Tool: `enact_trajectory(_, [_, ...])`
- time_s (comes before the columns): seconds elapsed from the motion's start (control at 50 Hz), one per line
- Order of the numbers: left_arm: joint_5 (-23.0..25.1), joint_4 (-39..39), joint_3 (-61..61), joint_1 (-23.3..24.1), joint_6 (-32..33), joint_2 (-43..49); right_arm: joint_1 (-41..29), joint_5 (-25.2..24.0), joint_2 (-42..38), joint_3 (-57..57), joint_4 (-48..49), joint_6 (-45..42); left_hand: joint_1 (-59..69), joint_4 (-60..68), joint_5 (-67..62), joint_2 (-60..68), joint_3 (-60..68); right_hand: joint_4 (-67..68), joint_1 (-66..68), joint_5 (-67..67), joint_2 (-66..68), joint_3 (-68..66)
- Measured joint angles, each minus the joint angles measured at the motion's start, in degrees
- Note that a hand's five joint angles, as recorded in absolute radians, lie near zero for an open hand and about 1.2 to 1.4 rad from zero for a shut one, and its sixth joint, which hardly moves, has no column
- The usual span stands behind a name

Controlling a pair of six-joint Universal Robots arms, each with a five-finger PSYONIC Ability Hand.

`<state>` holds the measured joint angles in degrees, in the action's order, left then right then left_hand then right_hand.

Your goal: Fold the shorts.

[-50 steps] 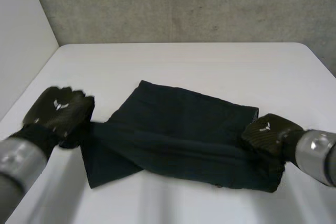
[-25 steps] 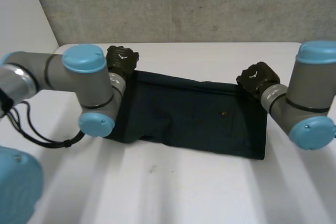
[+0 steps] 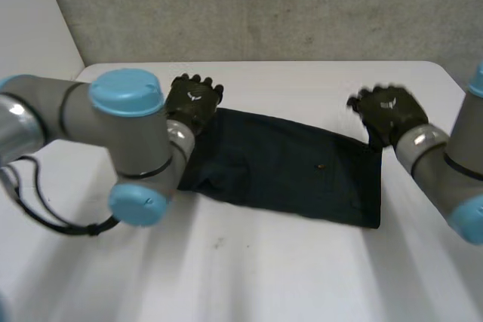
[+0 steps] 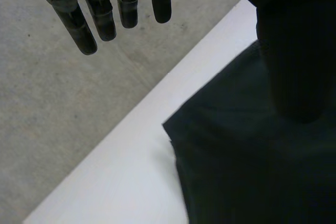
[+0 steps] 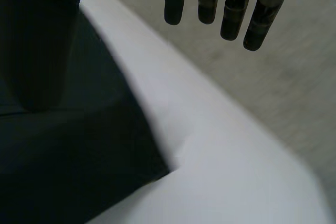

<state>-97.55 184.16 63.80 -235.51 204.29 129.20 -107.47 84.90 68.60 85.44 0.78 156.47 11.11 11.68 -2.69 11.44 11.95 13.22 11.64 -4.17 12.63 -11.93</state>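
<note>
Two arms, one cloth, one table. Your list, operator, big to small.

1) table [image 3: 302, 277]: white, with a grey wall [image 3: 264, 5] behind the far edge.

2) left arm [image 3: 98, 126] and right arm [image 3: 445, 171]: both reach to the far side of the cloth.

3) shorts [image 3: 287, 175]: dark, lying flat approx. mid-table as a long band running left to right between the hands.
- Looks doubled over lengthwise, but that's my read, not certain.
- Handling est.: light, soft and limp, not fragile. Will sag and trail if you lift at one pt.
- Take hold at the corners or short ends and pinch all layers together. The far corners sit nearest each hand.

4) left hand [image 3: 194, 102]: at the far left corner of the shorts. Fingers [image 4: 100, 14] are straight and spread, thumb [image 4: 294, 66] is apart above the cloth, nothing held.

5) right hand [image 3: 389, 111]: by the far right corner. Fingers [image 5: 233, 14] are straight, nothing between them and the thumb.

6) small brown dot [image 3: 322, 164] on the shorts, right of middle. Prob. a rivet or button, too small to tell.

7) containers: none to list, so no contents.
</note>
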Motion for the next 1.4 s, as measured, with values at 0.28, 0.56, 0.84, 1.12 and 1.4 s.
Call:
enact_trajectory(0.28, [3.31, 2.27, 27.27, -2.22, -11.34, -18.02, 3.60, -6.26, 4.18, 20.93, 5.86, 9.40, 0.00, 0.00, 0.00, 0.00, 0.00, 14.37, 11.93, -12.37, 14.42, -15.70])
enact_trajectory(0.56, [5.04, 10.98, 35.97, -2.72, -11.86, -22.02, 4.46, -3.31, -0.87, 20.22, 12.54, 7.71, 0.00, 0.00, 0.00, 0.00, 0.00, 54.83, 41.18, -48.07, 53.53, -54.04])
enact_trajectory(0.84, [5.08, 10.72, 36.05, -3.87, -11.93, -25.68, 12.70, -0.74, 6.57, 14.91, 2.37, -20.84, 0.00, 0.00, 0.00, 0.00, 0.00, 54.86, 44.29, -50.01, 54.16, -54.04])
enact_trajectory(1.12, [4.96, 10.83, 35.85, -6.12, -12.26, -27.48, -13.25, -3.41, 0.89, -0.68, 3.49, -27.99, 0.00, 0.00, 0.00, 0.00, 0.00, 55.41, 45.00, -51.07, 54.17, -55.48])
enact_trajectory(1.4, [4.76, 11.05, 33.52, -7.06, -12.32, -27.87, -22.07, -19.67, -5.75, -2.52, 4.35, -24.38, -0.01, 0.00, 0.00, 0.00, 0.00, 0.10, -0.06, 0.10, 0.14, -0.59])
